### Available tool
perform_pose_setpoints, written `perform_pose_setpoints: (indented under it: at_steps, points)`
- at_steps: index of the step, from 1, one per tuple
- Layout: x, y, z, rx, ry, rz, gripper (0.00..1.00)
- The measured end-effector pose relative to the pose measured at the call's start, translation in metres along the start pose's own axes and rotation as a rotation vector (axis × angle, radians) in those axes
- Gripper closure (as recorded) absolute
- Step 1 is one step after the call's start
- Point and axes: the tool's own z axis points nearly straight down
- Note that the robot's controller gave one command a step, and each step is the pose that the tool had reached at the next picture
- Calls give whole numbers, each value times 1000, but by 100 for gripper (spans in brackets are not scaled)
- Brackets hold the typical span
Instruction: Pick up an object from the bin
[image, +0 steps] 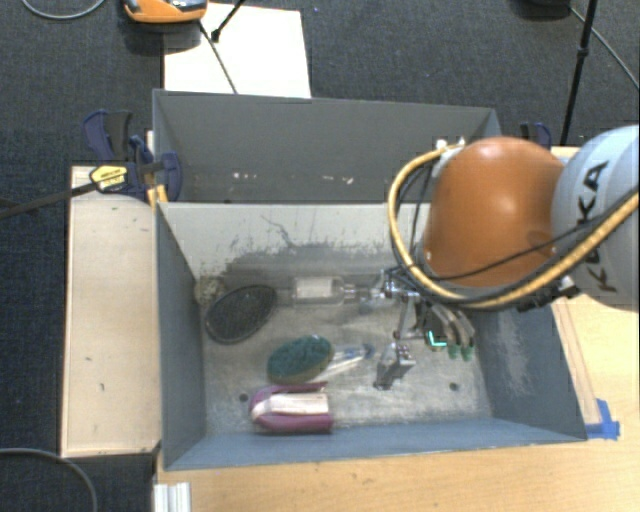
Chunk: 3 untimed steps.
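My gripper (393, 368) hangs low over the bin floor, right of the middle. Just to its left lies a green round-headed brush (298, 358), whose clear handle points toward the gripper and ends close to it. I cannot tell whether the handle tip touches the gripper. A purple and white oblong thing (290, 408) rests near the front wall, left of and below the gripper. Nothing shows held in the gripper.
A dark oval brush head (240, 311) lies at the bin's left. A clear, whitish tube-like thing (318, 290) lies along the back wall. The arm's orange dome and cables overhang the bin's right part and hide the floor beneath.
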Motion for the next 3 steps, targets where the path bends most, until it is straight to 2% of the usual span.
perform_pose_setpoints:
  at_steps: [1,2,3]
  points:
    - [-28,26,156,0,-3,-249,0]
    - [-31,25,151,0,-16,-240,100]
    - [-43,29,32,2,-13,-505,100]
